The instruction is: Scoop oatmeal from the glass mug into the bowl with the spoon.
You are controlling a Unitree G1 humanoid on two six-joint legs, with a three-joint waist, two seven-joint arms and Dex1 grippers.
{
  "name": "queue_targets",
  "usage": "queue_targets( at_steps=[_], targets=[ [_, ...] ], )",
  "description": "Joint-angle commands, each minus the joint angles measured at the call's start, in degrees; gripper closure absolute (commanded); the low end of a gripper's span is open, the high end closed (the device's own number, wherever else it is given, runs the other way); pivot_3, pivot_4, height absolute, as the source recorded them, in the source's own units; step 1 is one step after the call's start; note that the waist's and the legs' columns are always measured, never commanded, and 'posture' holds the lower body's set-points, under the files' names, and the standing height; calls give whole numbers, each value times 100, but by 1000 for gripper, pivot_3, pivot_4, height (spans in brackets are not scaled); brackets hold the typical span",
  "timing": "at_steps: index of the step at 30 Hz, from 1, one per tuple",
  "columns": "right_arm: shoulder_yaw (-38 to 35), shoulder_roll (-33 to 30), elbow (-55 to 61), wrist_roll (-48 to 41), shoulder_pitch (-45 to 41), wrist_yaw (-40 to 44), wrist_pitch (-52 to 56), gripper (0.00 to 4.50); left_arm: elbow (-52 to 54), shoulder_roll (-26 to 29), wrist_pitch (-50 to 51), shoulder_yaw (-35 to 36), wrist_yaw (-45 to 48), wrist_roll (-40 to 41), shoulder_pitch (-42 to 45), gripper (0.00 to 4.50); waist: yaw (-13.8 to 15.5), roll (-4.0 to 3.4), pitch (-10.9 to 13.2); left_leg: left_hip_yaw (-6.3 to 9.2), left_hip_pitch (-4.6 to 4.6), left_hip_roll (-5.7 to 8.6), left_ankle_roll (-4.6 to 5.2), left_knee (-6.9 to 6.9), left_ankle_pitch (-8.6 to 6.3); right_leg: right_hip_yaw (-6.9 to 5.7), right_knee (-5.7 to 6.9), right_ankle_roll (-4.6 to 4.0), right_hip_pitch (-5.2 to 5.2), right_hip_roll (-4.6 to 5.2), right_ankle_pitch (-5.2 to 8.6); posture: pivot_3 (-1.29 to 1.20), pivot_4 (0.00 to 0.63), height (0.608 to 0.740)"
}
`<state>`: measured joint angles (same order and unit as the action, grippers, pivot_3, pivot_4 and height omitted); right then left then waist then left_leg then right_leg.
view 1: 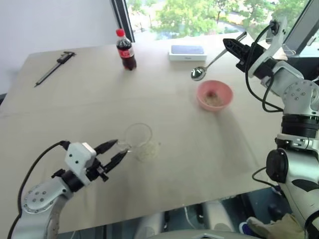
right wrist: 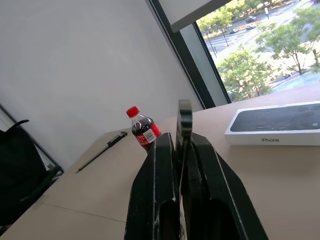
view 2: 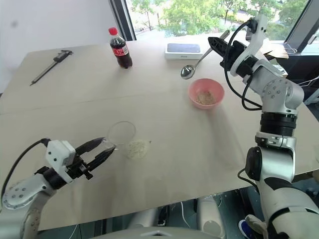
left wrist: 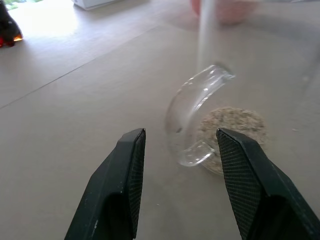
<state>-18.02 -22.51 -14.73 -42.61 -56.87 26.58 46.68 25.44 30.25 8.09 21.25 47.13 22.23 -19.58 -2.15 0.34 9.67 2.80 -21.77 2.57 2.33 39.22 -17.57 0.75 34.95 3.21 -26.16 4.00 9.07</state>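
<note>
arms: silver-grey metal, screwed round joints | wrists: white housings | cables: black loops | fingers: black, tapered

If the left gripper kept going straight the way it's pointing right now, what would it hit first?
Most likely the handle of the glass mug: it sits just ahead of the left gripper, roughly in line with the gap between the open fingers. Depth is hard to judge, so contact isn't certain.

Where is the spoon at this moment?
In the head views the spoon is on the right, held in the air by the right gripper, its head hanging above the table just behind the pink bowl.
</note>
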Motion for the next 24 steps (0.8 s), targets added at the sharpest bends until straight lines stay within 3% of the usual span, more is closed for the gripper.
queue_targets(
  at_steps=[1, 9, 13, 15, 24],
  targets=[
    [-142, -94, 379, -117, -35, -50, 21, 4500, -110, -47, -321, -56, -181, -131, 168, 2199, 4, 0, 0, 2, 0, -1, 0, 0, 0, -2, 0, 0, 0, 0, 0, 0, 150, 740],
    [-125, -30, 618, -149, 189, -184, 89, 4500, -245, -57, -361, -175, -245, 0, 407, 2199, 11, -1, -1, 2, -1, 0, 2, 1, -1, -1, -1, 0, 0, 2, 0, 0, 150, 740],
    [-136, -14, 628, -168, 196, -205, 92, 4500, -331, -54, -374, -253, -358, -131, 506, 3327, 9, -1, -1, 2, 0, 0, 2, 1, -1, -1, 1, 0, 0, 1, 0, 0, 150, 740],
    [-140, -4, 629, -171, 192, -225, 94, 4500, -394, -18, -381, -320, -365, -195, 562, 4435, 13, -1, -2, 2, 0, 0, 2, 1, -1, -2, 1, 0, 1, 0, 0, 0, 150, 740],
    [-171, 49, 700, -203, 200, -290, 94, 4500, -741, 152, -377, -516, -448, -315, 977, 4483, 12, -8, -6, 1, 3, 1, 2, 2, 0, -1, 4, 1, 2, 0, -1, 0, 150, 740]
  ],
)
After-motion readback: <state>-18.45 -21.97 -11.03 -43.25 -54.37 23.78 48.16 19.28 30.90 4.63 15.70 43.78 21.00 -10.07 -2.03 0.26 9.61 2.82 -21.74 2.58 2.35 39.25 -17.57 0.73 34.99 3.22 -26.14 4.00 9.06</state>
